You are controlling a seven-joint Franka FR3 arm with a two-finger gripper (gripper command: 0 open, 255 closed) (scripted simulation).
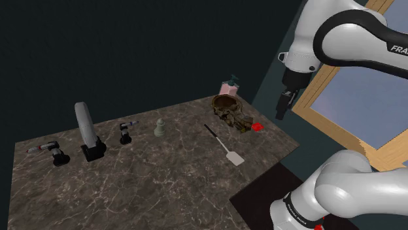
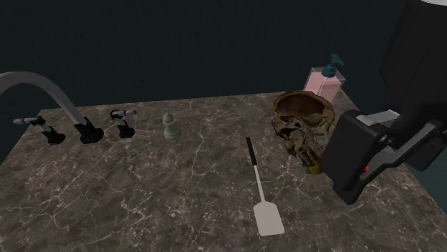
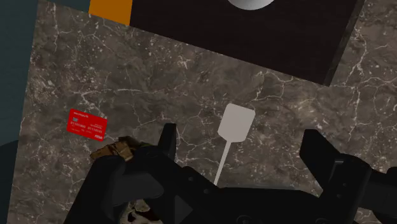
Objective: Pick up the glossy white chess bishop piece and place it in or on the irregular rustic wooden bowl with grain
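Note:
The chess bishop (image 1: 159,129) is pale grey-green and stands upright mid-counter, between the faucet handles and the spatula; it appears again as the bishop (image 2: 170,128). The rough brown wooden bowl (image 1: 229,111) sits at the counter's far right, in front of a pink soap bottle. In the second exterior view my black hand covers the lower right part of the bowl (image 2: 301,118). My gripper (image 1: 282,106) hangs in the air to the right of the bowl, far from the bishop. In the wrist view the gripper (image 3: 240,135) is open with nothing in it, above the counter near the bowl's rim (image 3: 116,150).
A white spatula (image 1: 223,146) with a black handle lies between bishop and bowl. A red card (image 1: 257,127) lies right of the bowl. A grey faucet (image 1: 85,127) and two black handles (image 1: 125,132) stand at the left. Pink soap bottle (image 2: 326,82) stands behind the bowl.

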